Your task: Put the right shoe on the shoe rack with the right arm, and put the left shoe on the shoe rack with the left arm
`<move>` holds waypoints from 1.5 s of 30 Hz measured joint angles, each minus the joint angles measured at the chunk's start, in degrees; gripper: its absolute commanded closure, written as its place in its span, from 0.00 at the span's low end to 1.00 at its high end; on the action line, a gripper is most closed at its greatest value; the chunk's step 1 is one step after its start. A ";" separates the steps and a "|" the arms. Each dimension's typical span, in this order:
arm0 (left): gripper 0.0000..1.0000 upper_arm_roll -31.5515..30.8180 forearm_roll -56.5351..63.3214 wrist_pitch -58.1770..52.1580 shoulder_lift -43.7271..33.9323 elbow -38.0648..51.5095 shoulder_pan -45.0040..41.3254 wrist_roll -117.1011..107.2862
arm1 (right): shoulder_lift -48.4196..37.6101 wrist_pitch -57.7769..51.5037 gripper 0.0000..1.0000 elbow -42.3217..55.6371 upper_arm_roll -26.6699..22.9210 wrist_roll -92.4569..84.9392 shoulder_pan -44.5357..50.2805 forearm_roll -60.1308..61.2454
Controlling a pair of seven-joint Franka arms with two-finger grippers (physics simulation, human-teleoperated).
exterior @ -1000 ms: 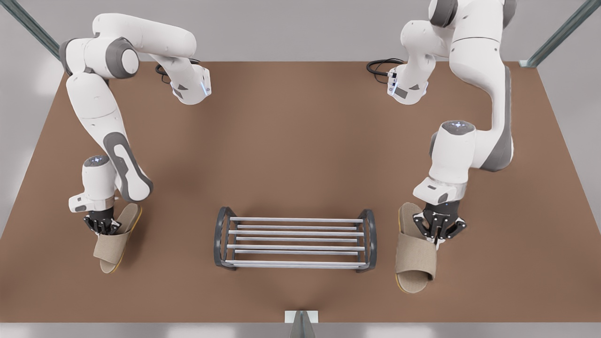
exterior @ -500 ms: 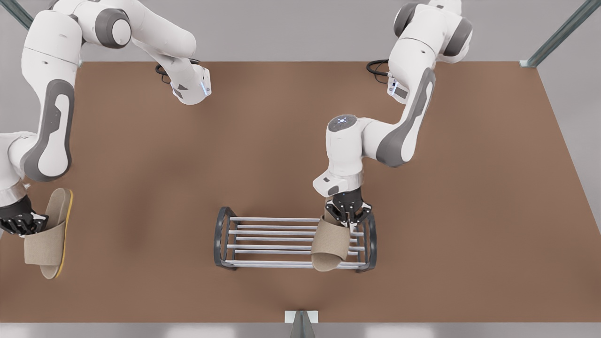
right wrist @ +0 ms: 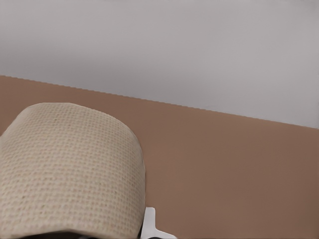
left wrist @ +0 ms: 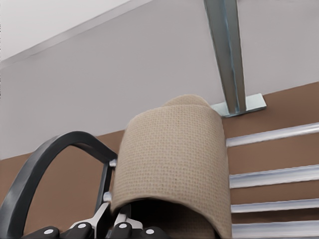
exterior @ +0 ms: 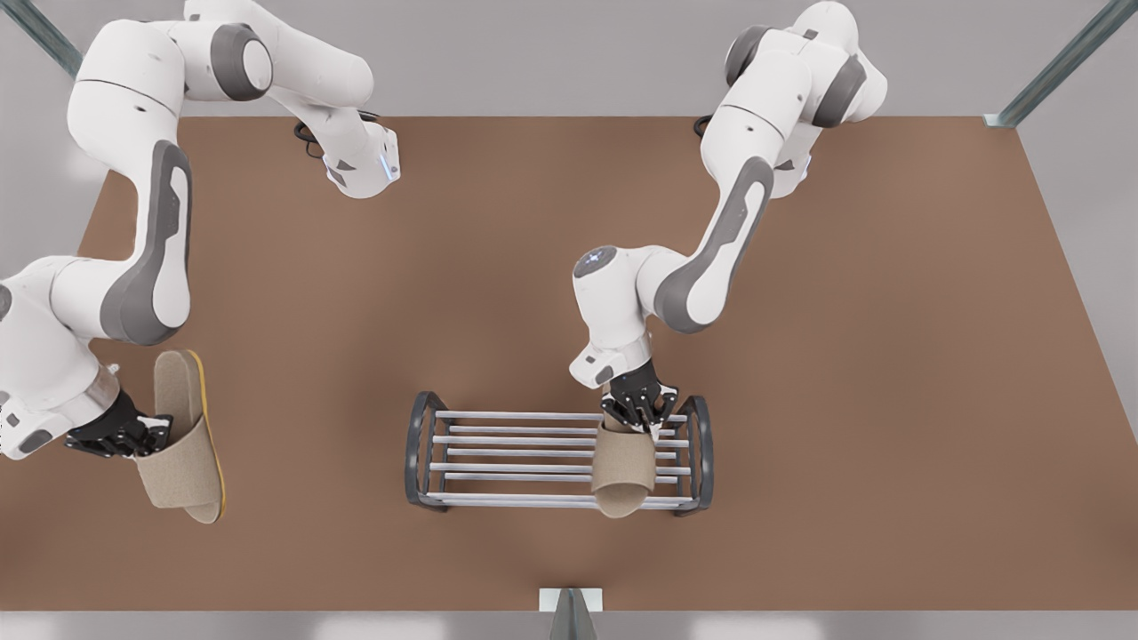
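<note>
The left gripper is over the shoe rack, at the end on the front view's right, and its fingers are closed on the side edge of the left shoe's strap. That shoe lies across the pale bars of the rack just inside the dark curved end frame, its toe pointing toward the near edge of the brown table. In the left wrist view the wide woven strap of this shoe rises right in front of the camera, with the rack's curved end frame on one side of it and the grey bars on the other, and a metal post stands at the table's edge beyond. The right gripper is well away from the rack, near the table's edge on the front view's left, and it is clamped on the side of the right shoe at the strap. This shoe shows its thin yellow sole edge and points its toe toward the near edge of the table. The right wrist view looks over the strap of this shoe to bare table and a grey wall.
</note>
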 measured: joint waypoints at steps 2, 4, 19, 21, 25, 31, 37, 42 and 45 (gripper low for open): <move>0.00 -0.18 0.51 -0.02 0.06 -0.25 -0.25 -1.54 | 0.48 0.68 0.79 0.93 -0.37 3.45 2.27 -1.25; 0.00 -0.30 0.80 -0.13 0.01 -0.47 -0.54 -2.92 | 0.28 1.34 0.79 1.36 -0.61 7.58 4.34 -2.99; 0.00 -8.36 -38.70 -30.61 -17.71 5.01 33.69 11.50 | 0.07 2.31 0.79 5.61 -0.88 40.36 20.28 -10.94; 0.00 -11.06 -43.11 -28.57 -28.08 -10.95 37.58 15.84 | 0.51 1.70 0.79 7.48 -3.82 44.14 24.69 -11.50; 0.00 -12.10 -46.36 -24.28 -36.65 -21.90 40.01 23.19 | 1.02 -0.69 0.79 10.52 -6.02 50.82 30.61 -12.06; 0.00 -12.38 -46.32 -22.95 -36.47 -22.35 43.87 31.27 | 6.45 -2.83 0.79 17.53 -11.05 59.93 39.57 -12.39; 0.00 -12.50 -45.65 -21.40 -35.41 -22.17 45.25 37.07 | 12.58 1.46 0.79 21.40 -13.56 66.65 43.77 -12.40; 0.00 -12.54 -45.09 -20.83 -35.04 -22.15 43.45 40.64 | 14.88 4.83 0.79 20.76 -11.66 70.07 45.01 -12.14; 0.00 -12.54 -44.67 -20.66 -35.02 -22.17 42.88 42.35 | 16.45 6.28 0.79 20.60 -11.60 69.70 44.75 -12.11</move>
